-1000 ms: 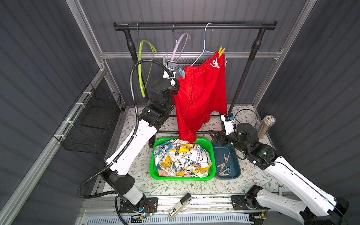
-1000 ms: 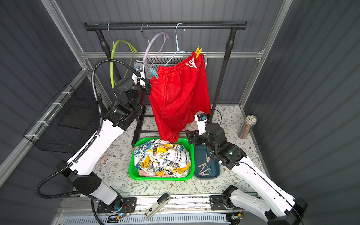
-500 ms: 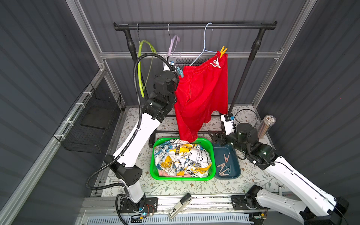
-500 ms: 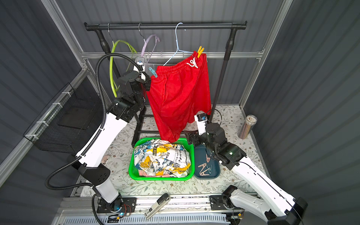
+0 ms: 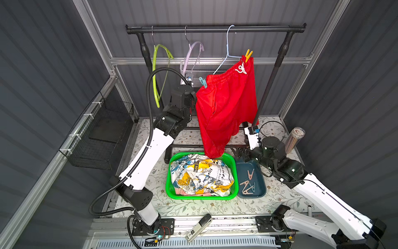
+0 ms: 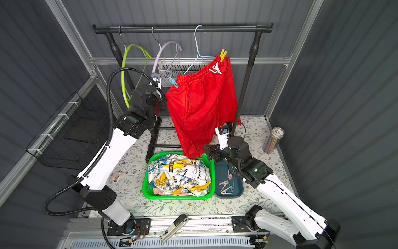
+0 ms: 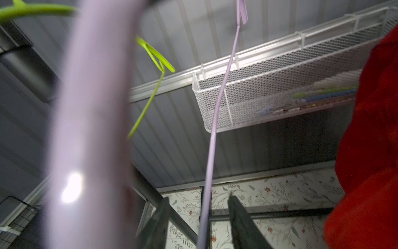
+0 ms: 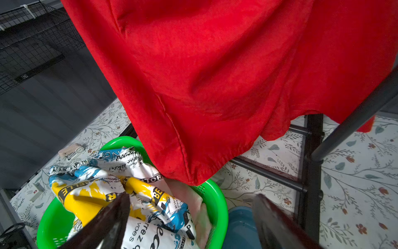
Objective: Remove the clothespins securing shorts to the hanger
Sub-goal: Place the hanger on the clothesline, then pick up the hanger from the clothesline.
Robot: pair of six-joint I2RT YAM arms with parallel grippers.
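Red shorts (image 5: 226, 107), both top views: hung at far middle on pale-blue hanger (image 5: 227, 43); yellow clothespin (image 5: 248, 55) at right waistband end, blue clothespin (image 5: 202, 82) at left end.
Left wrist view: left gripper (image 7: 199, 198), jaws apart, lilac hanger (image 7: 213, 140) wire between them.
Right wrist view: right gripper (image 8: 191, 196), jaws apart, near green basket (image 8: 217, 204) holding printed shorts (image 8: 103, 187).

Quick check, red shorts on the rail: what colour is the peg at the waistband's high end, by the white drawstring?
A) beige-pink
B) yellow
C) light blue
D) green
B: in both top views the yellow clothespin clips the top corner of the red shorts, just above the drawstring.
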